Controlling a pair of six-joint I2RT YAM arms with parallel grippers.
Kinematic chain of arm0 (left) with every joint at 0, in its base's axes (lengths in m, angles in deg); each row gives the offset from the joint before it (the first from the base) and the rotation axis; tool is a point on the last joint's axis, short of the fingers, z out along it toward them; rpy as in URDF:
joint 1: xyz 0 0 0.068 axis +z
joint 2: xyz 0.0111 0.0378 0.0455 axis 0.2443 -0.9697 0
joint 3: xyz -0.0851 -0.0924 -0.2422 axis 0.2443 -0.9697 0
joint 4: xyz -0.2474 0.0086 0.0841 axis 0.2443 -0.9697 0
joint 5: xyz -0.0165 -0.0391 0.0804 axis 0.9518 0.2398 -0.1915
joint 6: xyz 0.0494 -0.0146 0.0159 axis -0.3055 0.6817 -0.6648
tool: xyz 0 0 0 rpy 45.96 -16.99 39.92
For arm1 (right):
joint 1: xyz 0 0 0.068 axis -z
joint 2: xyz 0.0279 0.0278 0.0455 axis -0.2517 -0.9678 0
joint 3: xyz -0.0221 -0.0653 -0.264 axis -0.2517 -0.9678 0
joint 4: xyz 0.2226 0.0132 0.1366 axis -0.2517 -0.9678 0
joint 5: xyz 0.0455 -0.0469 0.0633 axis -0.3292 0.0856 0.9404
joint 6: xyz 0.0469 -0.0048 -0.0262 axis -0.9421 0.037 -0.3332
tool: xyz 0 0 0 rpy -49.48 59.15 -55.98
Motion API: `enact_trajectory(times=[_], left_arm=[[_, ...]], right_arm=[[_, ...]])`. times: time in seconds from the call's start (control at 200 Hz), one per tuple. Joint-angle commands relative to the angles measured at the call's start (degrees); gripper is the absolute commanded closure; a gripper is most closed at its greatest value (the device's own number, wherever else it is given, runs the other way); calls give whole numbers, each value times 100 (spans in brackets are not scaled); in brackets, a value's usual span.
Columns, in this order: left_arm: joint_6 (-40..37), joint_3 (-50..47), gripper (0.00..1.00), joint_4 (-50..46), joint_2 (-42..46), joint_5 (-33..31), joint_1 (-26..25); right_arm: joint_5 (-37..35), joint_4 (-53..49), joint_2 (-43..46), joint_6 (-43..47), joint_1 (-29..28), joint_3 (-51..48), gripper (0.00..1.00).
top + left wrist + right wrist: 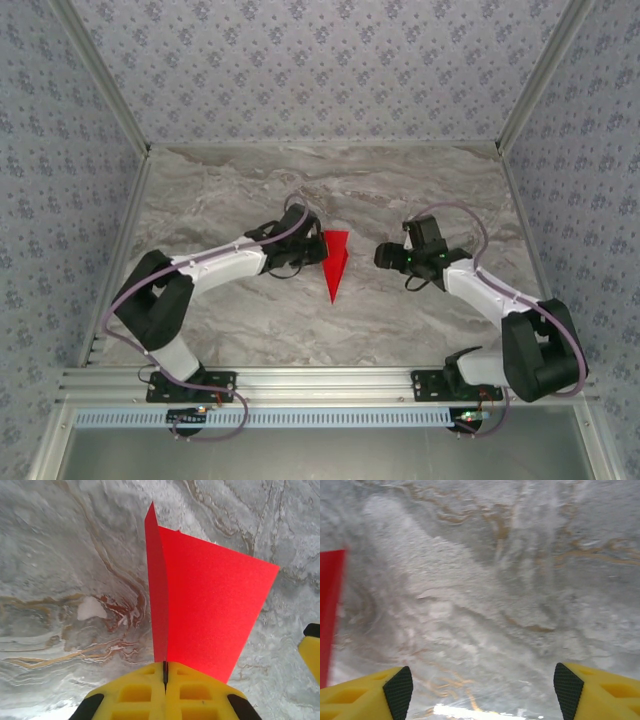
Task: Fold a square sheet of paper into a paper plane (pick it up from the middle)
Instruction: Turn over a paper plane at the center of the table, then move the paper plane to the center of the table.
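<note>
Top external view: we see the red paper plane [335,262] at the centre of the marble table [220,190], a narrow dart with its wide end toward the top of the frame and its point toward the bottom. The left gripper [318,246] meets the paper's upper left edge. The right gripper [383,255] sits to the right of the paper, apart from it, over bare marble.

From the left wrist, we find the two yellow fingers [135,692] pressed together at the bottom centre of the frame, pinching the paper's edge in the thin seam between them. One flap stands upright along the frame's middle. A broader panel spreads to the upper right.

From the right wrist, we see the yellow, black-tipped fingers [395,690] spread wide in the bottom corners with only marble between them. The red paper is a strip at the far left edge, outside the fingers.
</note>
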Motion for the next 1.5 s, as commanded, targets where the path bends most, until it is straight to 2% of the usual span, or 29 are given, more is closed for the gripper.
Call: enact_trajectory(times=[0.0, 0.185, 0.37, 0.46, 0.59, 1.134, 1.384, 1.499], left_arm=[[392, -323, 100, 1326, -148, 420, -4], [750, -878, 100, 1825, -245, 315, 5], [913, -1189, 100, 1977, -238, 203, 20], [923, -1234, 100, 1951, -221, 184, 17], [912, -1284, 100, 1974, -197, 183, 20], [913, -1262, 100, 1950, -212, 225, 21], [930, -1258, 100, 1951, -225, 201, 17], [930, -1244, 100, 1955, -238, 217, 21]], right_arm=[[523, 270, 131, -241, -348, -83, 25], [404, 389, 26, -597, -1099, 37, 37], [346, 424, -545, -637, -1677, 430, 55], [262, 359, -842, -611, -1876, 684, 62], [136, 295, -1121, -599, -1992, 905, 66], [-142, -75, -1634, -529, -2013, 1185, 73], [48, -69, -1666, -613, -2012, 1031, 59], [233, 0, -1671, -644, -2005, 982, 57]])
